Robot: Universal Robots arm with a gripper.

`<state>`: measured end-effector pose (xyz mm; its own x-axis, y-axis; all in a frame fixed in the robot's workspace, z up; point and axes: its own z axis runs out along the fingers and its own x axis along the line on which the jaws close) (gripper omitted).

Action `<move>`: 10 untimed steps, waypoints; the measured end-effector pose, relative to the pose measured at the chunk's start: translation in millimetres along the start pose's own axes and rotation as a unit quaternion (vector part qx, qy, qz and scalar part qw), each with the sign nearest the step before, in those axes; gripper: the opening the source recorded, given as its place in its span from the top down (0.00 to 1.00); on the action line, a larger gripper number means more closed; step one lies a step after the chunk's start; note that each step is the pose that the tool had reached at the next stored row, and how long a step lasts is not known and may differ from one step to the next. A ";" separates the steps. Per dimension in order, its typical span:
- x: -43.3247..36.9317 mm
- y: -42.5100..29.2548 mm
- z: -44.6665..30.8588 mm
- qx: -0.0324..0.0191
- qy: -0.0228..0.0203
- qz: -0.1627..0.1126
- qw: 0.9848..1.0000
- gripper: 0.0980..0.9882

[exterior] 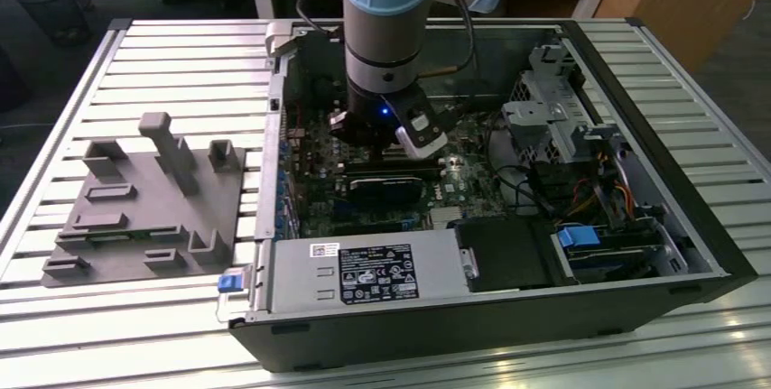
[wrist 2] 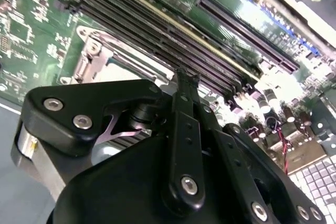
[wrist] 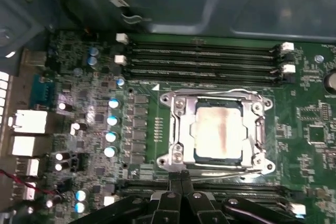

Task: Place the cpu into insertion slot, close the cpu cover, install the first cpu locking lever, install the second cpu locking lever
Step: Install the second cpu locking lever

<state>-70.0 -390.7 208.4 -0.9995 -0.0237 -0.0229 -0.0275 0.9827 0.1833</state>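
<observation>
Slatted metal tabletop (exterior: 144, 335) carries an open computer case (exterior: 482, 317) lying on its side, with a grey holder fixture (exterior: 144, 208) resting on the slats towards the exterior view's left of the case. Behind the table stand wooden desks.

Inside the case lies the green motherboard (wrist: 79, 77), and the arm (exterior: 383, 19) comes down nearly vertically from above into the case, its wrist bearing a small blue light. The gripper (wrist: 181, 178) hangs low over the board, its black fingers (wrist 2: 185, 129) pressed together into one narrow tip, with nothing visibly held between them. In the first wrist view this tip sits at the edge of the socket assembly, right by the thin wire lever (wrist: 210, 170) that runs along that side; whether it touches the lever cannot be told.

The cpu (wrist: 218, 132) sits flat in the insertion slot (wrist: 195, 153), its pale metal face showing through the window of the cpu cover (wrist: 181, 129). The cover lies down flat over the chip. A second wire lever (wrist: 210, 94) runs along the opposite side of the socket, next to the memory slots (wrist: 199, 59). In the second wrist view the fingertip stands just beside the socket frame (wrist 2: 89, 61).
</observation>
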 end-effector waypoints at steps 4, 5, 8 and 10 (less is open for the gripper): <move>0.6 -0.7 3.4 -0.009 0.000 0.000 1.000 0.99; 0.7 -0.9 4.0 -0.012 0.000 0.000 1.000 0.99; 1.2 -1.9 6.2 -0.019 -0.001 0.000 1.000 0.99; 1.6 -3.2 8.0 -0.021 -0.001 0.000 1.000 0.99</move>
<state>-71.4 -392.4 200.0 -0.9995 -0.0228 -0.0241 -0.0276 0.9741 0.2246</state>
